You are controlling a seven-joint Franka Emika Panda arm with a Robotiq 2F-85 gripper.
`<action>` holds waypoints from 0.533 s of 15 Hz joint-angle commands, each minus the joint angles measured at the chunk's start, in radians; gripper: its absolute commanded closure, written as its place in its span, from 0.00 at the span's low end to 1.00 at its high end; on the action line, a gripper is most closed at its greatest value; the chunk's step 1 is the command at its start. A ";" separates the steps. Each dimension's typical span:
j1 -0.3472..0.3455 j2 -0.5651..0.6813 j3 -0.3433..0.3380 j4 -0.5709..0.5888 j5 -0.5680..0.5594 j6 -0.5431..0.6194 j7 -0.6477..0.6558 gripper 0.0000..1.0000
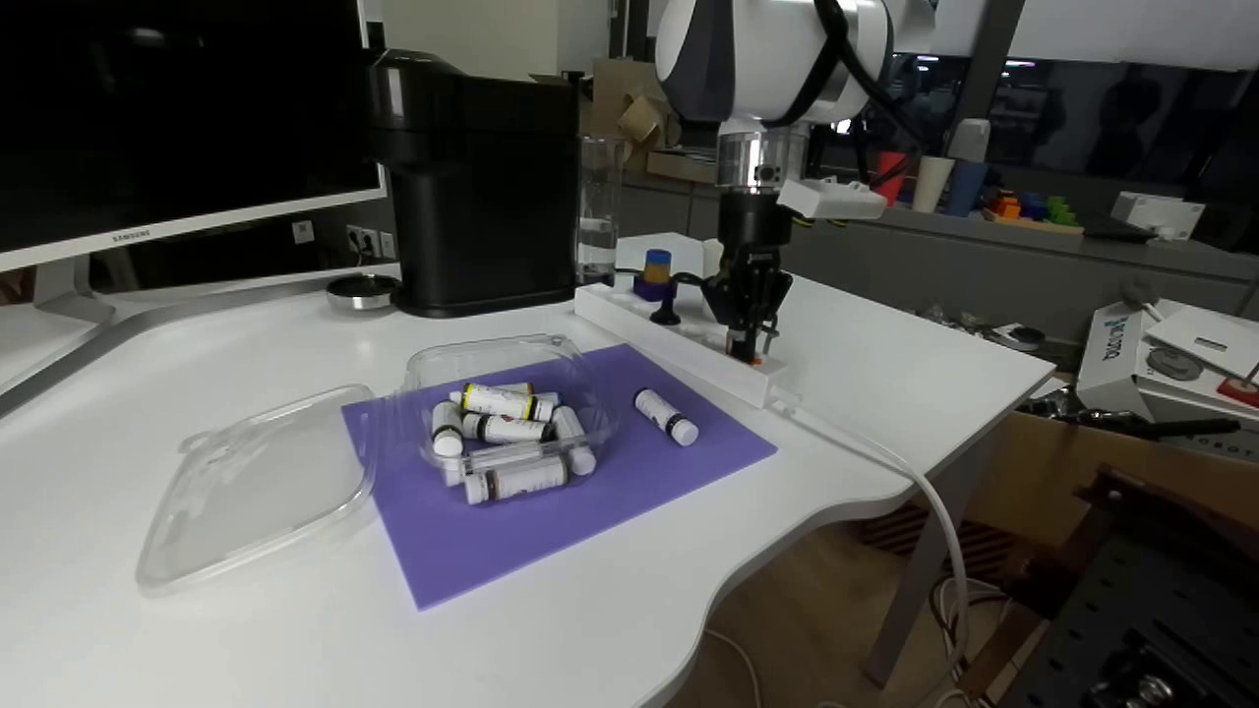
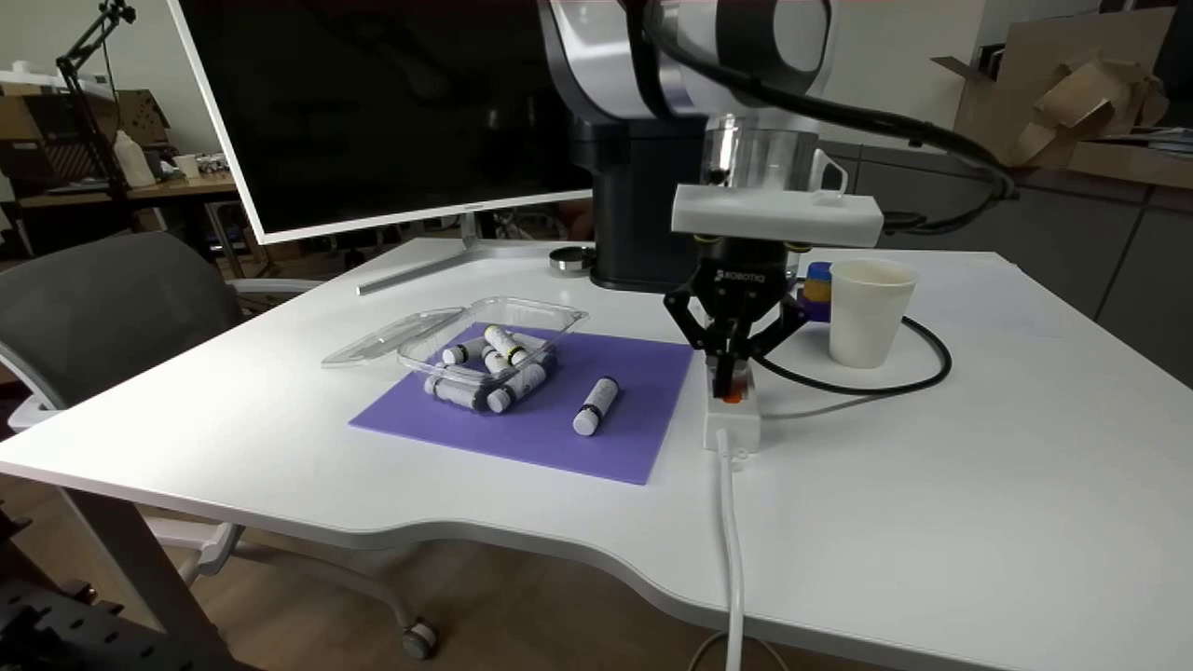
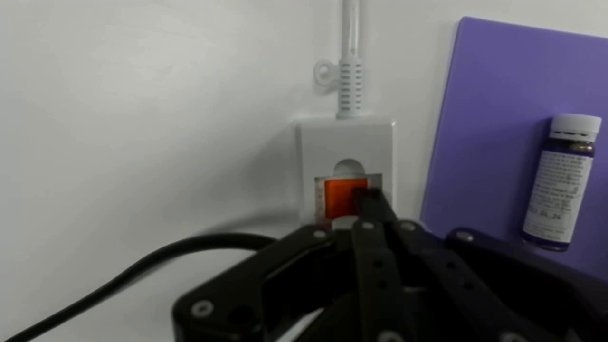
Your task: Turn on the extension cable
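Note:
The extension cable is a flat white power strip [image 1: 669, 344] lying on the white table; its end also shows in an exterior view [image 2: 733, 431] and in the wrist view [image 3: 349, 140]. Its orange-red switch [image 3: 338, 199] sits near the cord end and shows in an exterior view [image 2: 735, 395]. A white cord [image 1: 915, 474] runs from it over the table edge. A black plug [image 1: 666, 313] sits in the strip. My gripper [image 3: 372, 195] points down with its fingers together, holding nothing. Its tips are at the switch and cover its right part in the wrist view; contact cannot be told exactly.
A purple mat [image 1: 689, 472] lies beside the strip with a loose white vial [image 1: 667, 417] and an open clear box [image 1: 418, 369] of several vials. A paper cup [image 2: 869, 312], coloured blocks [image 1: 654, 275], a black machine [image 1: 482, 187] and a monitor [image 1: 177, 108] stand around.

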 commanded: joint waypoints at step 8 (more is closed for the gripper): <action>0.013 -0.029 -0.020 -0.006 -0.037 0.001 -0.004 1.00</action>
